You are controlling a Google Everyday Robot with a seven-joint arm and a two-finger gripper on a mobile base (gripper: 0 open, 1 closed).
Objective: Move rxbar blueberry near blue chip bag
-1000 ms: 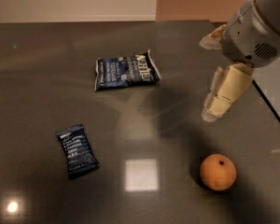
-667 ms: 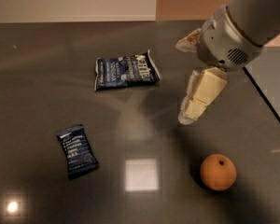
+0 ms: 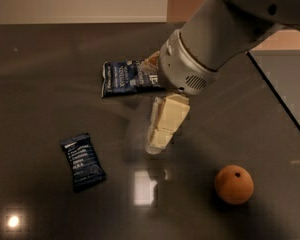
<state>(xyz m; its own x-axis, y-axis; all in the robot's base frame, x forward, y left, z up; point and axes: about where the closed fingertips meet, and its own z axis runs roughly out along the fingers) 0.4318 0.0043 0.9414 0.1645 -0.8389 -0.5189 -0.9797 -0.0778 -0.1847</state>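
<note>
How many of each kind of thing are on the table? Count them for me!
snack bar: 1
chip bag: 1
orange: 1
Total: 3
The gripper hovers over the middle of the table, just in front of the chip bag.

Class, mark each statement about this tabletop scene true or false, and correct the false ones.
1. The rxbar blueberry lies flat on the dark table, to the left of the gripper in the camera view. True.
2. The gripper is holding the orange. False: the orange sits by itself at the lower right, apart from the gripper, which hangs over the middle of the table.
3. The robot's arm covers part of the blue chip bag. True.
4. The rxbar blueberry touches the blue chip bag. False: they lie well apart, the bar nearer the camera and further left.
</note>
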